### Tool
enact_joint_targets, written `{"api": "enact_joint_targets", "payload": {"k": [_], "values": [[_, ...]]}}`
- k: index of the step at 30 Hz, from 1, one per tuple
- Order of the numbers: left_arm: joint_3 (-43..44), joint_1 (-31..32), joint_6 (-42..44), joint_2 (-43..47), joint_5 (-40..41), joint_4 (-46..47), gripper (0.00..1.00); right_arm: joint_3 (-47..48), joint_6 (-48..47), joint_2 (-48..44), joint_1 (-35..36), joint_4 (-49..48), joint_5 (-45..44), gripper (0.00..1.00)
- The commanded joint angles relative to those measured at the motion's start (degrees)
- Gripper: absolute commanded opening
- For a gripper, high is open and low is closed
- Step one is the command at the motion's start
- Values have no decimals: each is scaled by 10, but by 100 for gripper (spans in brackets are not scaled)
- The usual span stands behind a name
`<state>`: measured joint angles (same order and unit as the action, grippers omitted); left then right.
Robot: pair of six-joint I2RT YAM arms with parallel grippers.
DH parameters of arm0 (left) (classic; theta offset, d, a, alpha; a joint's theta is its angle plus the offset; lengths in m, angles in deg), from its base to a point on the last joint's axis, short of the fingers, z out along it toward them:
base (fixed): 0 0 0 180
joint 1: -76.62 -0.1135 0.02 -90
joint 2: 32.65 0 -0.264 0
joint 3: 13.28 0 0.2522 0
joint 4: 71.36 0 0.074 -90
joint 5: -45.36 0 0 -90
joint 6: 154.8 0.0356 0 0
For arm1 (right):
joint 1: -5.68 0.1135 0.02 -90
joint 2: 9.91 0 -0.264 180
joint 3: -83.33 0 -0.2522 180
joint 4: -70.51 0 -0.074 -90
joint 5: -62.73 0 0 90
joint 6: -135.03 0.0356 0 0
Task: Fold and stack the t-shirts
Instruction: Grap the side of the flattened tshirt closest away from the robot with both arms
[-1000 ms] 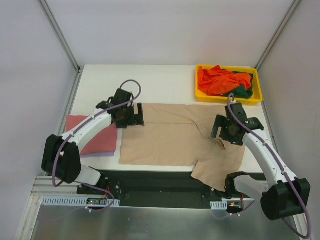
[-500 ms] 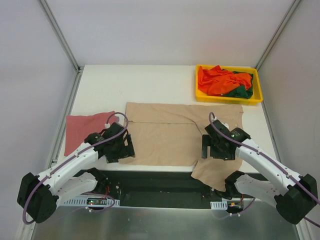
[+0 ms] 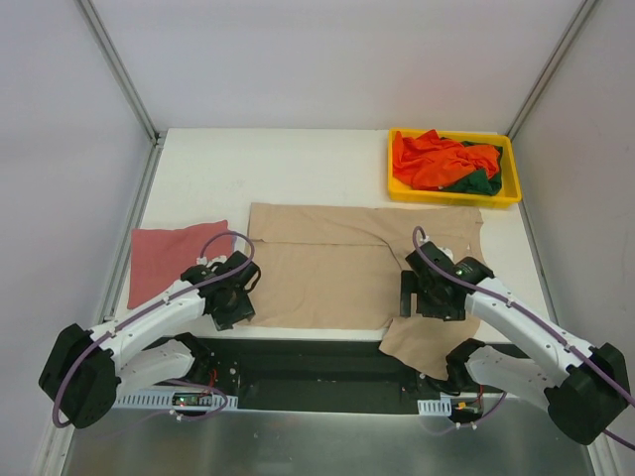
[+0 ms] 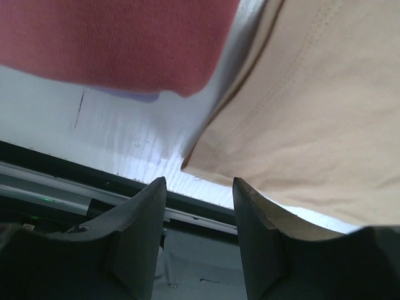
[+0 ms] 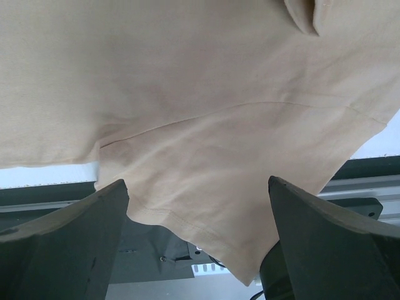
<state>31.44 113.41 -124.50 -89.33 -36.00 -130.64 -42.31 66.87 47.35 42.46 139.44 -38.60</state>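
The large tan t-shirt (image 3: 327,263) lies spread flat mid-table, one sleeve (image 3: 425,342) hanging over the near edge. My left gripper (image 3: 230,309) is at its near-left corner. In the left wrist view the left gripper (image 4: 199,200) has a narrow, empty gap between its jaws, and the tan t-shirt's corner (image 4: 190,164) lies just ahead of the tips. My right gripper (image 3: 429,305) hovers wide open over the sleeve; nothing sits between its fingers in the right wrist view (image 5: 197,184). A folded dusty red t-shirt (image 3: 164,260) rests at the left on a lilac one (image 4: 134,95).
A yellow tray (image 3: 451,196) at the back right holds crumpled orange (image 3: 432,159) and dark green (image 3: 481,182) t-shirts. The black rail (image 3: 298,362) runs along the table's near edge below both grippers. White walls enclose the table (image 3: 298,169).
Both arms have drawn back from the shirt's middle to its near edge. The left jaws have narrowed. The right jaws have stayed wide.
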Motion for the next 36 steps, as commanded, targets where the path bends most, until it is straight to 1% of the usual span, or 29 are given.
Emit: {"api": "enact_joint_targets", "payload": {"k": [1, 5, 7, 10, 11, 12, 13, 14, 16, 19, 21, 24, 28, 30, 32, 35, 36], "values": [[-5, 6, -35, -32, 43, 23, 43, -8, 0, -5, 3, -6, -1, 96], [-14, 6, -43, -53, 32, 52, 36, -10, 0, -9, 7, 5, 3, 96], [-16, 6, -42, -57, 28, 57, 29, -7, -4, -9, 13, 12, 6, 96], [-23, 6, -39, -57, 21, 61, 25, -3, -4, -5, 17, 27, 0, 96], [-26, 6, -38, -57, 19, 63, 22, -1, -3, -2, 20, 34, -1, 96], [-28, 6, -38, -56, 18, 62, 15, 1, -4, 1, 23, 37, -1, 96], [-32, 6, -37, -55, 16, 62, 5, 4, -2, 5, 28, 42, 0, 97], [-33, 6, -36, -53, 15, 63, 0, 6, -1, 8, 32, 48, 3, 97], [-31, 6, -34, -48, 12, 63, 0, 13, 7, 17, 50, 64, 7, 98], [-25, 6, -24, -42, 29, 63, 0, 21, 21, 34, 93, 84, 25, 99], [-21, 6, -18, -44, 43, 63, 0, 19, 31, 50, 128, 87, 47, 96], [-13, 6, -15, -52, 40, 63, 0, 1, 33, 75, 173, 72, 94, 91], [-6, 6, -12, -62, 40, 64, 0, -28, 28, 113, 199, 11, 159, 83], [-6, 6, -12, -67, 37, 64, 0, -33, 23, 131, 203, -22, 169, 81], [-4, 6, -10, -71, 35, 63, 0, -36, 20, 149, 203, -51, 172, 76], [-2, 6, -8, -69, 34, 63, 0, -39, 18, 189, 203, -60, 167, 66], [-2, 6, -7, -68, 33, 63, 0, -40, 21, 202, 203, -53, 159, 60]]}}
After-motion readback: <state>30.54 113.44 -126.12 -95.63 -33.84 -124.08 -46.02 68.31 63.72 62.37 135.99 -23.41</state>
